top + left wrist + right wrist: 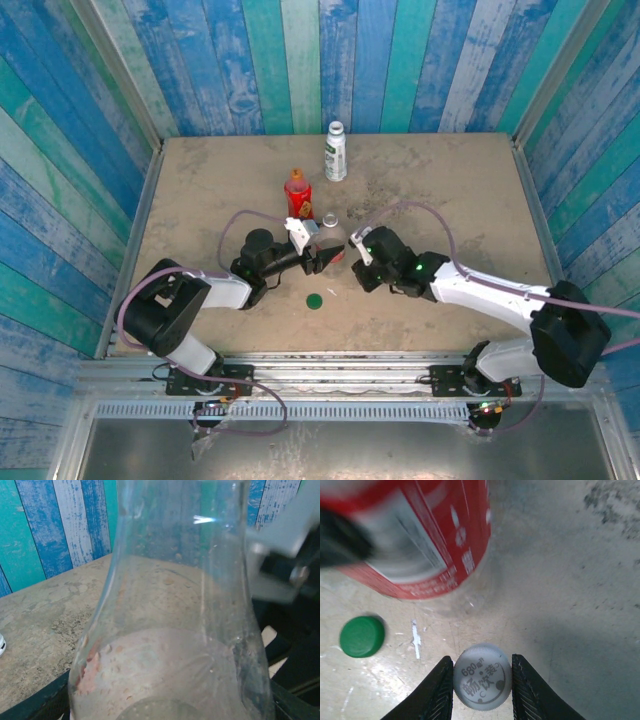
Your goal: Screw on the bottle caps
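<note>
**Top external view.**
- The clear bottle [330, 232], with a red label, stood roughly upright near the centre of the table [450, 200], mouth uppermost.
- The left pincer [322, 255] was clamped on the bottle's upper body from the left.
- The right pincer [352, 262] sat just beside the bottle on its right.
- The green cap [315, 299] lay flat on the table on the near side of the bottle, apart from both pincers.
- The red bottle [298, 195] stood upright just behind the clear one.
- The white-labelled bottle [336, 155], with green print, stood upright further back, near the far wall.

**Left wrist view.**
- The clear bottle [180, 605] was seen close up, its long axis running up the frame and its shoulder narrowing to the neck at the top.
- Its wide part sat low in the frame, between the pincer's dark fingers [35, 702].

**Right wrist view.**
- The white cap [482, 676] was printed "680" above Chinese characters, with the printed face turned to the camera.
- The right pincer [481, 662] pinched its ribbed rim, one finger on each side.
- The clear bottle [420, 535] lay up and left of the cap, apart from it and slanted across the frame.
- Its red label carried white print, too blurred to read.
- The green cap [362, 637] lay flat on the table, left of the white cap and apart from it.
</note>
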Motion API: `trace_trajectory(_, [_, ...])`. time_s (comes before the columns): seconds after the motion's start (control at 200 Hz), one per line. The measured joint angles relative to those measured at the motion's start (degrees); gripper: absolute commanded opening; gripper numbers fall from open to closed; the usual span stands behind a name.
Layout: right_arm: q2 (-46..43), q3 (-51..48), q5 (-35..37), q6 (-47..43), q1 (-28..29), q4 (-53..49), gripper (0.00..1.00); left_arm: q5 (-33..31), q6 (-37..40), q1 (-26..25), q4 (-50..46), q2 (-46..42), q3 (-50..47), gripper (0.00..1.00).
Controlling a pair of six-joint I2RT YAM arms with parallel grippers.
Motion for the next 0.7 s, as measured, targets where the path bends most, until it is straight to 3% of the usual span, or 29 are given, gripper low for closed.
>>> trace_trajectory(0.365, [-3.91,12.09,0.52,-0.66,0.0,-14.38,0.32,0.5,1.03,-0.59,-0.72,0.0,0.5,0.7])
trace_trajectory(0.701, [-6.82,19.98,1.25,-3.5,-0.04,-20.39,0.32,1.73,1.6,-1.22,-2.56,0.02,1.6,0.69])
